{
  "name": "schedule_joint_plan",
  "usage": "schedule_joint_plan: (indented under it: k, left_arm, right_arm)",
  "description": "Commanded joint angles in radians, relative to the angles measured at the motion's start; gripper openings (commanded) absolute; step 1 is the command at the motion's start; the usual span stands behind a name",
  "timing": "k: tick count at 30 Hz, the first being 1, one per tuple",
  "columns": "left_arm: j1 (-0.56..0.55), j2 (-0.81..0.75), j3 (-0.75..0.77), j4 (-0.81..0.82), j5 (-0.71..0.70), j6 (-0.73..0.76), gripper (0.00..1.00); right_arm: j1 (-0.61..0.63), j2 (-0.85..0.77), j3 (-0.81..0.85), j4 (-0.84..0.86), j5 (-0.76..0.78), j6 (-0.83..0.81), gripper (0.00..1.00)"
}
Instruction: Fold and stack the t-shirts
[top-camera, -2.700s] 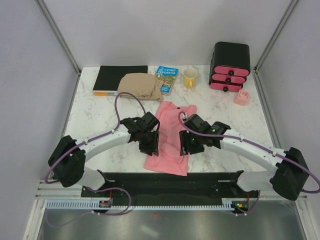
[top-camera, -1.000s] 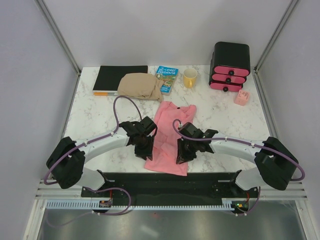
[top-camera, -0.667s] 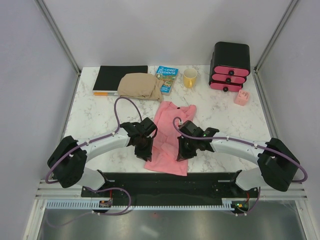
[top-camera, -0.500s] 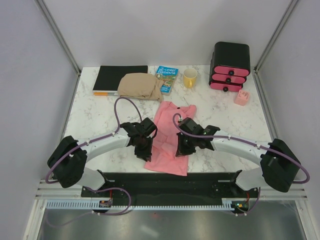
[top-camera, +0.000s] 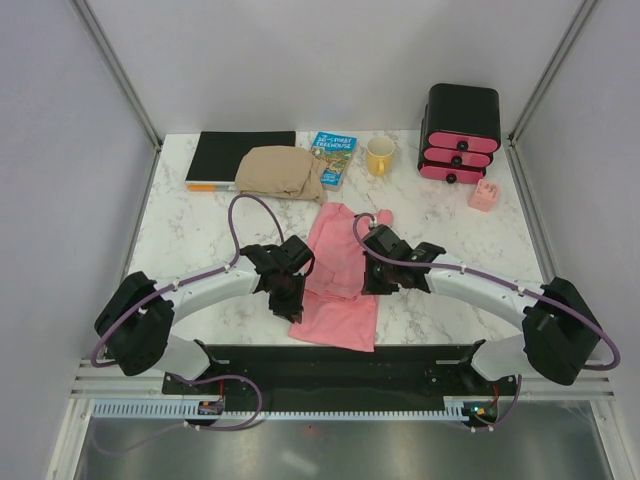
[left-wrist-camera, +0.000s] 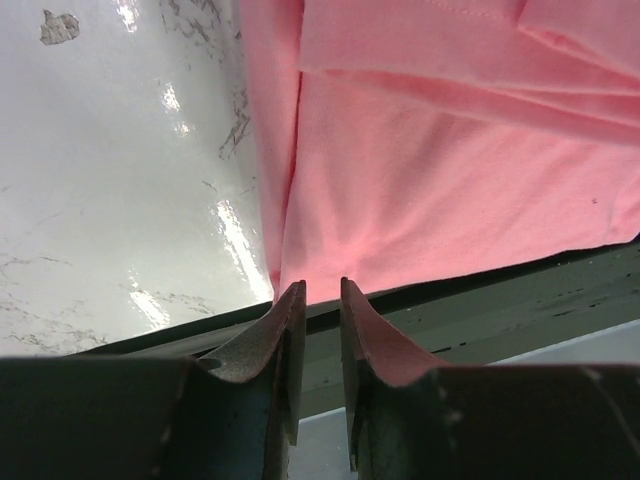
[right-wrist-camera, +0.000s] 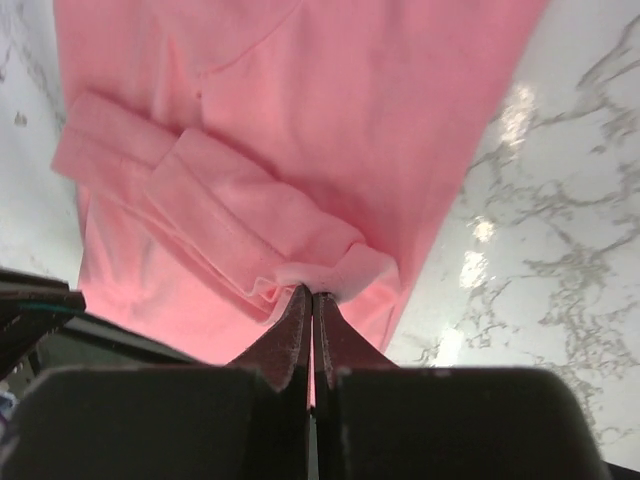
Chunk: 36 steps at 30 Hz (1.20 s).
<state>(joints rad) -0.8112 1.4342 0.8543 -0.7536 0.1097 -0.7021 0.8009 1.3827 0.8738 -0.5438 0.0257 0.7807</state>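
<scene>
Salmon-pink t-shirt (top-camera: 338, 318) lies lower centre of top view; right gripper (right-wrist-camera: 312, 293) pinched tight on its raised fold; left gripper (left-wrist-camera: 318, 290) narrowly parted at hem, holding nothing.

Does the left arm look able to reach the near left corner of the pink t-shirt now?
Probably yes. The left pincer sits right at that corner of the t-shirt, jaws slightly apart. Nothing stands in the way, and only the marble table is beside it.
</scene>
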Motion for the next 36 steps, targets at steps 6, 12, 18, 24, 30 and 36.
schedule_joint_plan:
  k: [6,12,18,24,30,36]
  left_arm:
    - [0.001,0.017,0.045,0.011,-0.022,0.039,0.27]
    - [0.003,0.029,0.057,0.010,-0.031,0.046,0.27]
    - [0.004,0.029,0.069,0.005,-0.057,0.047,0.28]
    - [0.007,0.058,0.104,0.007,-0.061,0.075,0.28]
    - [0.015,0.135,0.184,0.013,-0.082,0.118,0.27]
    - [0.067,0.248,0.293,0.046,-0.084,0.157,0.31]
  right_arm:
    - [-0.078,0.018,0.077,0.033,0.140,-0.047,0.00]
    - [-0.091,0.121,0.142,0.044,0.174,-0.049,0.02]
    - [-0.092,0.193,0.172,-0.018,0.206,-0.054,0.25]
    - [-0.092,0.170,0.157,-0.056,0.301,-0.049,0.22]
    - [-0.094,0.125,0.146,-0.050,0.301,-0.055,0.22]
    - [-0.094,0.053,0.133,-0.016,0.211,-0.162,0.27]
